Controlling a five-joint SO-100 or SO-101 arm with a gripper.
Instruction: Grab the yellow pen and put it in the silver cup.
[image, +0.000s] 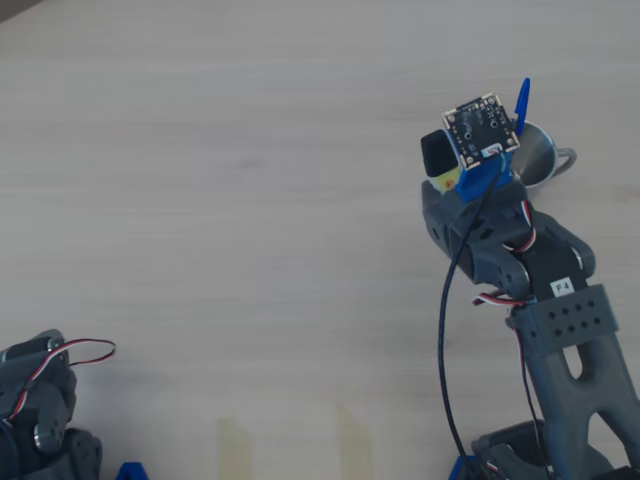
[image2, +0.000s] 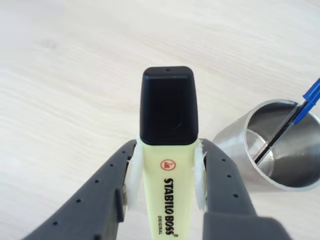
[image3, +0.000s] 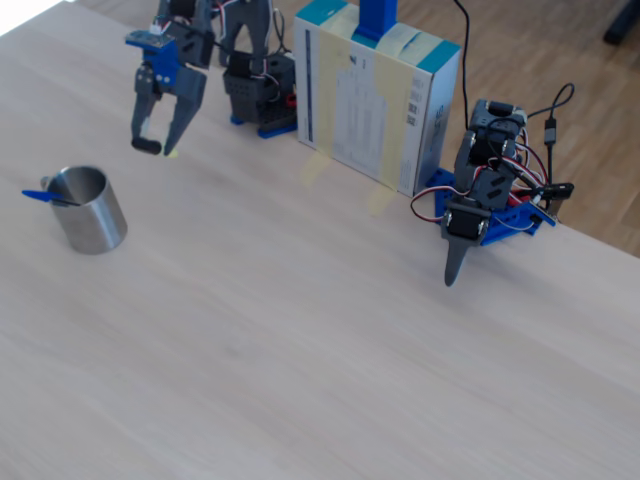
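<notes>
Robot claw (image2: 165, 185) clamped on a yellow Stabilo Boss highlighter (image2: 167, 165), raised above the wooden surface (image2: 65, 75).

Lower centre of wrist view: padded fingers squeeze its rigid, light, smooth barrel below the black cap (likely slippery); steel mug (image2: 277, 150), holding a blue ballpoint (image2: 292, 122), sits right.

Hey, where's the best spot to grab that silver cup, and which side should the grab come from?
Take the silver cup by its round wall, low on the body, from a side clear of its handle. It stands upright, and a blue-capped pen leans inside, sticking out over the rim, so a top grasp would probably hit it. The end effector already holds the yellow pen.
</notes>
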